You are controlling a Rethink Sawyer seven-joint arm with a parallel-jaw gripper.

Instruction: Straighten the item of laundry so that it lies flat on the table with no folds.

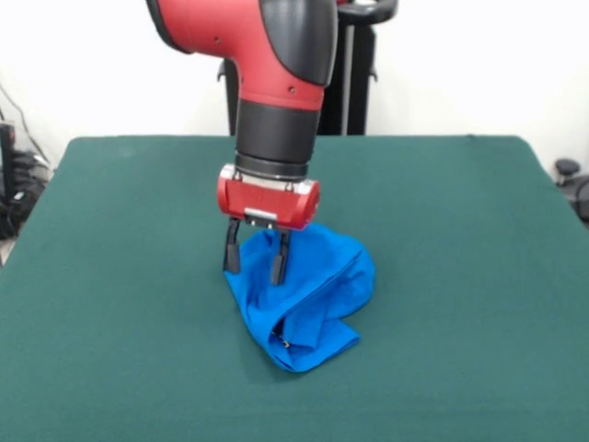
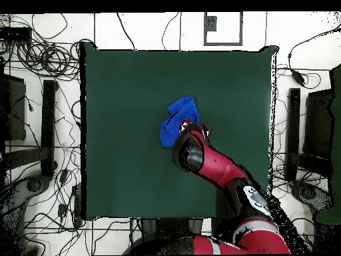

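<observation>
1. Front view: the arm [image 1: 276, 83] comes down with the gripper [image 1: 257, 261] at the upper left edge of the T-shirt [image 1: 308, 299]. Two black fingers [image 1: 279, 262] show below the red wrist block, with a visible gap between them.
2. Blue cloth sits in that gap and behind the fingers. They look parted, and I can't confirm a pinch on the fabric; at most they touch or straddle its top edge.
3. Overhead view: the arm's elbow and wrist cover most of the gripper, fingers included, so its state can't be read from there. What that view does give is placement: the shirt [image 2: 176, 120] is near the middle of the table [image 2: 120, 100], well clear of all four edges.
4. Overhead also shows cable clutter on the floor [image 2: 40, 193] around the table; the front view shows some of it at the left edge.
5. Shirt is bunched in a crumpled heap, with folds and a rolled hem facing the front camera. It is not flat.
6. No lettering or graphic readable in either view; only plain blue fabric shows. No legible labels on the arm.
</observation>
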